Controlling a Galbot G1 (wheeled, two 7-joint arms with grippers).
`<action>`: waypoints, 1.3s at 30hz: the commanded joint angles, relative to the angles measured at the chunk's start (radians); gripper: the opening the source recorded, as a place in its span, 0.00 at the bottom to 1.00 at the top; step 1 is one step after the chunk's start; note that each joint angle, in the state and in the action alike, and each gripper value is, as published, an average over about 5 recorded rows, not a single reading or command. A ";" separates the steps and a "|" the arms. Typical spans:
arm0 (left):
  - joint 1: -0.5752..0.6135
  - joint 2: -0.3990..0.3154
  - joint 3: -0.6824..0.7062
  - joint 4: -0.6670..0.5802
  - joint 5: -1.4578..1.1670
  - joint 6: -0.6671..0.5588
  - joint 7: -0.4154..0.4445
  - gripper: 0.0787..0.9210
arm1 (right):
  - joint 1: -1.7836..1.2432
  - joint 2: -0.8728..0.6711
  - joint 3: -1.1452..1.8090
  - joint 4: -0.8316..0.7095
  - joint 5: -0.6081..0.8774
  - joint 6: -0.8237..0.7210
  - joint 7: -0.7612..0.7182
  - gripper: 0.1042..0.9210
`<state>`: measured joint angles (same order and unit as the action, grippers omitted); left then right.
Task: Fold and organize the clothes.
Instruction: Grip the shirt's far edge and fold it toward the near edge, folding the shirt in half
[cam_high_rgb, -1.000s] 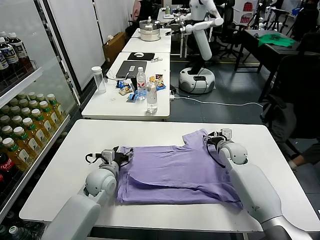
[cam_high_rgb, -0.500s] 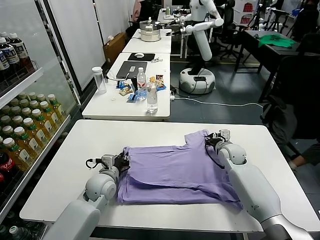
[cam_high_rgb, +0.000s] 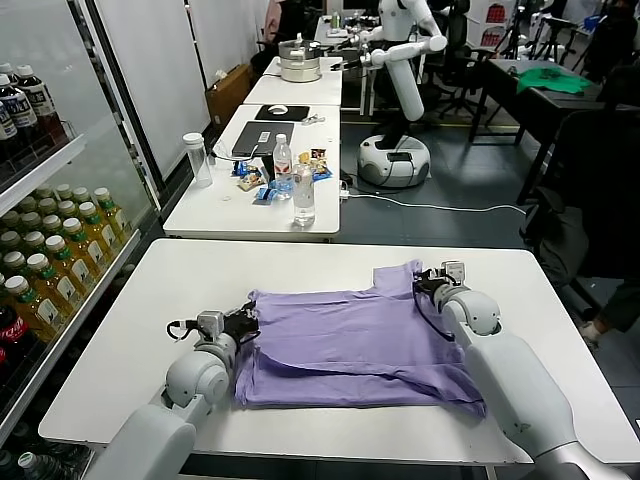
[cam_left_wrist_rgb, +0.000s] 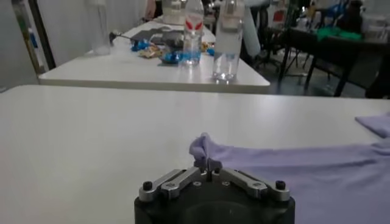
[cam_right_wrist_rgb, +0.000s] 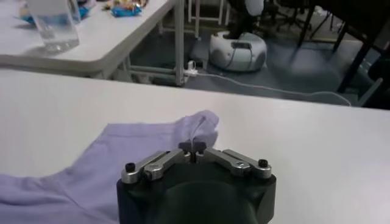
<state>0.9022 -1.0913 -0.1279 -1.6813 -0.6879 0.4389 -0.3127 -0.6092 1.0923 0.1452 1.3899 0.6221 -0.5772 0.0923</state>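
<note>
Pincers come first, one on each side of the shirt. The left gripper (cam_high_rgb: 243, 325) is pinched tight on the left far corner of the T-shirt (cam_high_rgb: 350, 345). In the left wrist view, a small peak of purple cloth sticks up from the left gripper (cam_left_wrist_rgb: 207, 163), so the cloth is really caught. The right gripper (cam_high_rgb: 428, 283) is pinched tight on the right far corner, by the sleeve. In the right wrist view, a thin fold of cloth stands up from the right gripper (cam_right_wrist_rgb: 194, 148) in the same way.

Both arms hold a far corner at once, I think, so the far edge can be lifted and laid over the near edge in one even fold. Holding both ends keeps the edge straight.

The T-shirt lies flat on the white table (cam_high_rgb: 120, 340), in the middle and a bit to the right. Its near edge sits close to the table's front edge. It looks partly folded already on the left side, though I cannot be sure from here.

The table top to the left shows bare white, and so does the strip behind the shirt. To the right, less white shows. Another table (cam_high_rgb: 210, 205) stands well behind, with bottles (cam_high_rgb: 303, 195) on it. A shelf of drinks (cam_high_rgb: 50, 260) stands off to the left.
</note>
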 joint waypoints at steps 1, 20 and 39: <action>0.098 0.028 -0.026 -0.170 -0.018 -0.064 0.002 0.01 | -0.116 -0.067 0.074 0.222 0.021 0.002 0.000 0.01; 0.280 0.067 -0.103 -0.352 -0.051 -0.027 0.022 0.01 | -0.604 -0.172 0.434 0.639 0.063 0.003 0.010 0.01; 0.356 0.077 -0.121 -0.318 0.011 0.062 0.072 0.01 | -0.789 -0.082 0.502 0.672 -0.009 0.000 0.025 0.01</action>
<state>1.2328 -1.0092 -0.2512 -2.0260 -0.7328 0.4619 -0.2571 -1.3218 0.9930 0.6201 2.0449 0.6366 -0.5778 0.1128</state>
